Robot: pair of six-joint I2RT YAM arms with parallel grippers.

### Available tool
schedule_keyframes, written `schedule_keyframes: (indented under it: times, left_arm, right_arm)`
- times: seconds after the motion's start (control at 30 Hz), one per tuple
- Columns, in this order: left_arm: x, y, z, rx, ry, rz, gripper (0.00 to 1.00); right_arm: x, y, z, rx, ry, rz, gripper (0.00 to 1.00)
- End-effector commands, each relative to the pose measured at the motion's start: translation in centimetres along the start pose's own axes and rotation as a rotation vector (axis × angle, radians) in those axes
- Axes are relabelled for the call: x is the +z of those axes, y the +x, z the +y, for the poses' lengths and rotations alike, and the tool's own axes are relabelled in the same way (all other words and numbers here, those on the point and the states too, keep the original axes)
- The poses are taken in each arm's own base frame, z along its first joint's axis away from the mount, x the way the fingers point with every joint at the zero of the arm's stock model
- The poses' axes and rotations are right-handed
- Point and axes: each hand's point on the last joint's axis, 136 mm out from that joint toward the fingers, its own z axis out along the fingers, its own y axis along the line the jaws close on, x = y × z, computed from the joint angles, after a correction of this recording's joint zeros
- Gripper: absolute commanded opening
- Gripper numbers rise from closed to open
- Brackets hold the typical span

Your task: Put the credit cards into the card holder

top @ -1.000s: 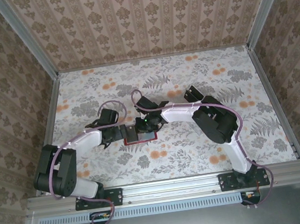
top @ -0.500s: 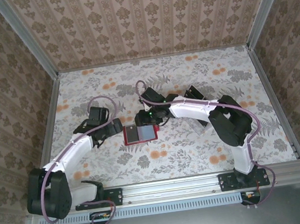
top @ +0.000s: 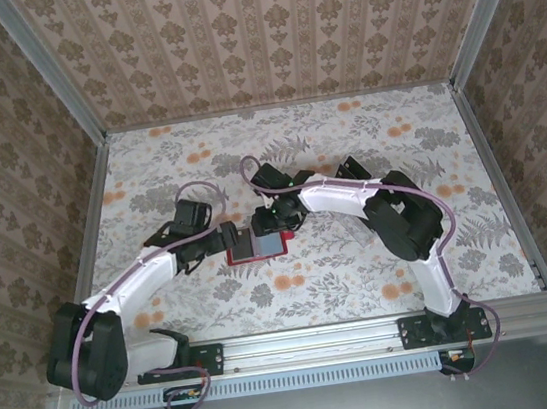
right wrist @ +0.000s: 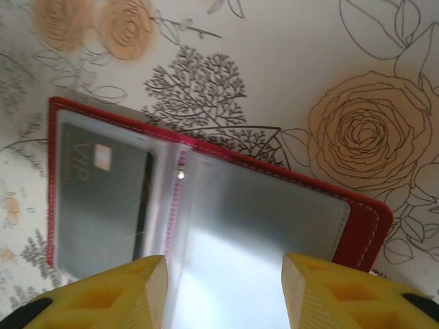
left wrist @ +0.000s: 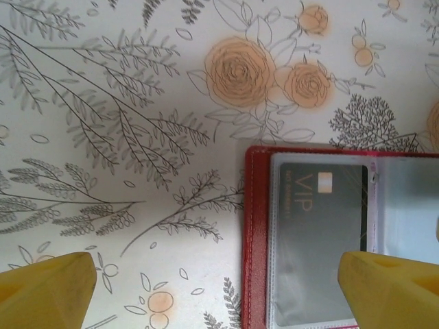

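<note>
The red card holder [top: 256,246] lies open on the flowered table between the two arms. One dark credit card [left wrist: 322,218] marked VIP sits inside its left clear sleeve, also seen as the credit card [right wrist: 103,192] in the right wrist view. The right clear sleeve [right wrist: 264,226] looks empty. My left gripper [left wrist: 219,291] is open, with its yellow fingertips straddling the holder's left red edge [left wrist: 257,240]. The right gripper [right wrist: 224,295] hovers open over the right sleeve with nothing between its fingers. From above, the left gripper [top: 228,239] and right gripper [top: 271,225] meet at the holder.
A dark flat object [top: 353,168] lies behind the right arm, partly hidden; I cannot tell what it is. Metal rails [top: 498,185] and patterned walls enclose the table. Bare tabletop [top: 304,286] stretches in front of the holder.
The right gripper has opened over the holder. The left gripper drew away to the left, then came back to the holder's left edge. The holder lies open where it was.
</note>
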Motion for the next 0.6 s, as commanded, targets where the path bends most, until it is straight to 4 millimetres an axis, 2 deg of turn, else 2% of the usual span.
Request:
schedule_keyframes:
  times: [0.0, 0.33, 0.57]
  left_arm:
    - [0.5, 1.1, -0.6, 0.008, 0.008, 0.016, 1.0]
    - [0.4, 2.9, -2.3, 0.076, 0.058, -0.002, 1.0]
    - [0.5, 3.4, -3.7, 0.109, 0.098, -0.026, 1.0]
  right_arm:
    - [1.1, 0.1, -1.0, -0.007, 0.039, 0.029, 0.49]
    - [2.9, 0.8, 0.7, 0.096, -0.098, 0.056, 0.49]
    - [3.6, 1.1, 0.9, 0.133, -0.12, 0.067, 0.49]
